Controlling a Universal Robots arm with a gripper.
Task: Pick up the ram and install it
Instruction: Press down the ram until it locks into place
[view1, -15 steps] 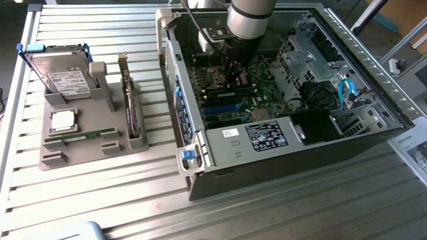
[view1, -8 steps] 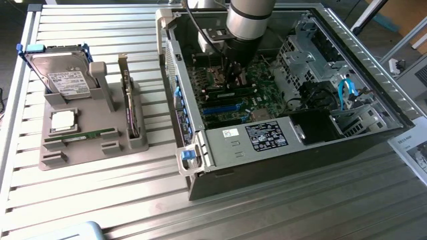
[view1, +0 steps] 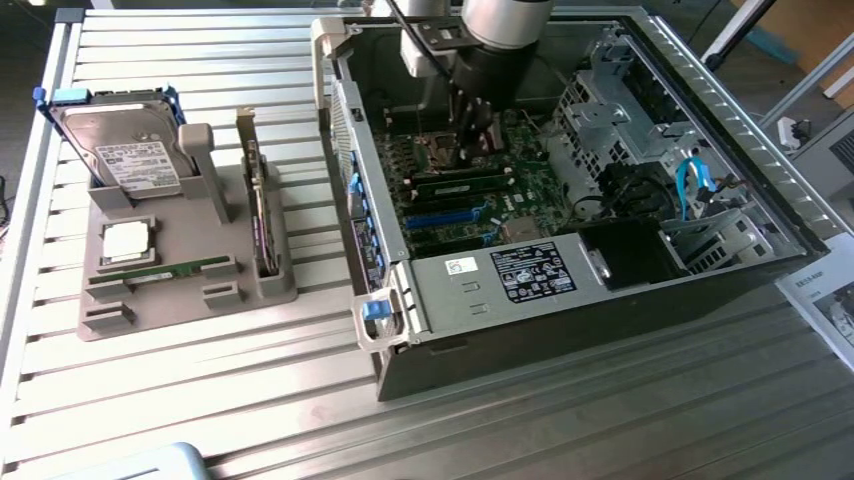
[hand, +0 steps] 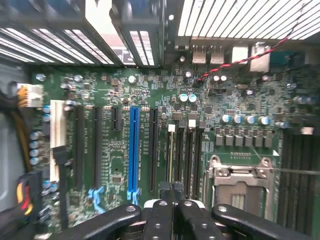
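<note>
Black gripper fingers sit closest to the wrist camera, pressed together with nothing between them, the jaws closed and empty. Directly under the jaws lies the green motherboard, the tips just above a row of dark memory slots; a blue expansion slot runs just beside the jaws, and the metal processor socket sits near them on the other side. In the exterior view the gripper reaches down inside the open computer case. The ram lies well apart from the jaws, outside the case, flat in the grey holder near the hard drive.
</note>
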